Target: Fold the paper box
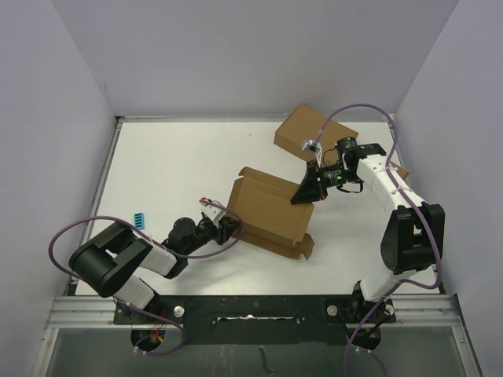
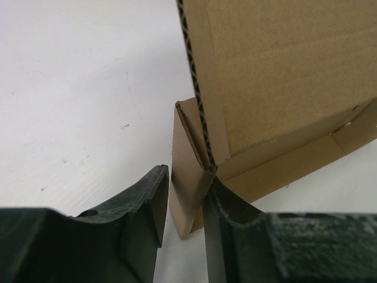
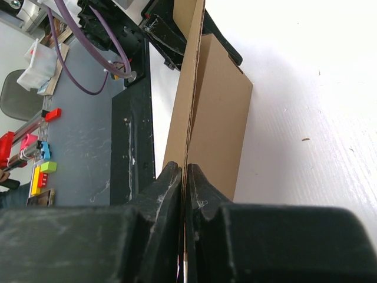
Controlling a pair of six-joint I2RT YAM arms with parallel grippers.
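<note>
The paper box [image 1: 271, 210] is seen mid-table [image 1: 157, 165], half-formed, one panel raised. That panel's thin edge is pinched tight by the right gripper [image 1: 308, 188]. The box's near-left corner flap is bracketed by the left gripper [image 1: 228, 228]. One finger [image 2: 227, 215] is touching it and a sliver of gap is seen at the other, so it is not clamped yet. A second brown box [image 1: 313, 132] is seen behind.

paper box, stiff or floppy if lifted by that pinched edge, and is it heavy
Probably light: the paper box is thin, single-wall corrugated card. Panels likely stay stiff, yet it hinges at its creases, so it may sag from the right gripper pinching one edge. The upright panel looks apt to swing if pushed.
</note>
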